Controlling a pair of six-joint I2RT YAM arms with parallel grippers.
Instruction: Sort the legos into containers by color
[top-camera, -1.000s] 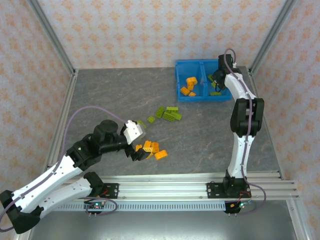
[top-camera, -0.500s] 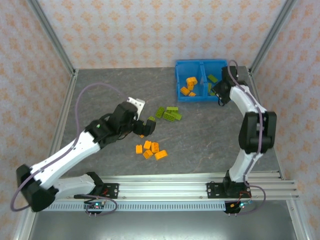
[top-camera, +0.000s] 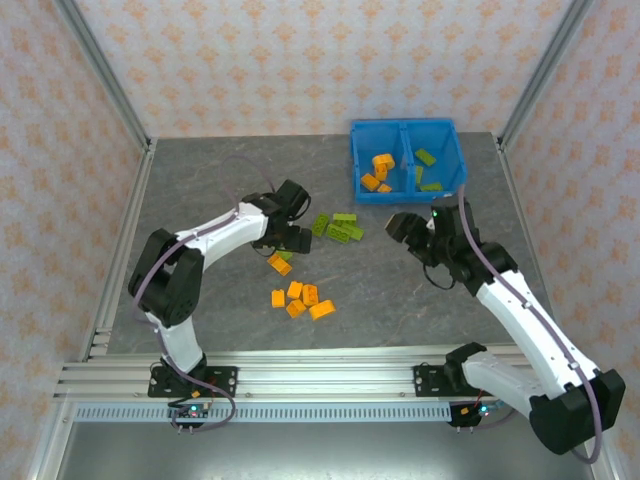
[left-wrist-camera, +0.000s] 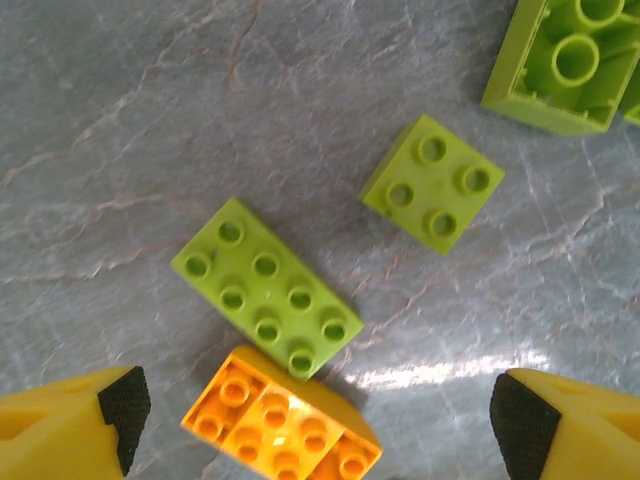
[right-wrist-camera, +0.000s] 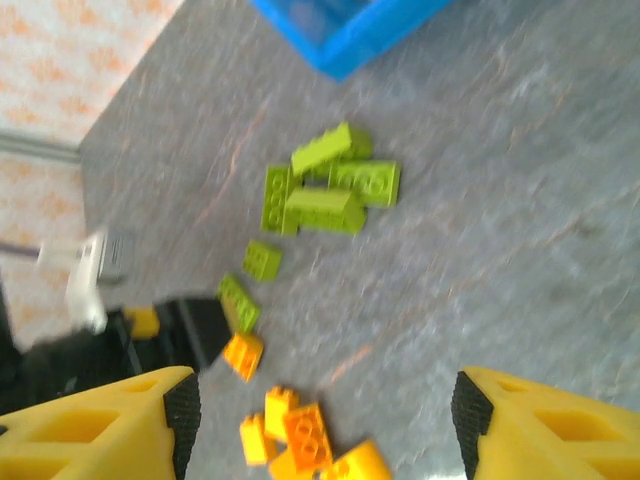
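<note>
Loose legos lie on the grey table: a lime green group and an orange group. My left gripper hovers open between them. In its wrist view a green eight-stud brick and an orange brick lie touching between the fingertips, with a green four-stud brick beyond. My right gripper hangs open and empty over the table, in front of the blue bin. The bin's left compartment holds orange bricks; the right holds green ones.
The right wrist view looks down on the green group, the orange group, the bin's corner and the left gripper. Aluminium frame posts stand at the table's back corners. A rail runs along the near edge.
The left arm swung down from the orange group to the bricks beside the green group. The right arm drew back from the bin's right compartment toward the table's middle, its jaws wider.
</note>
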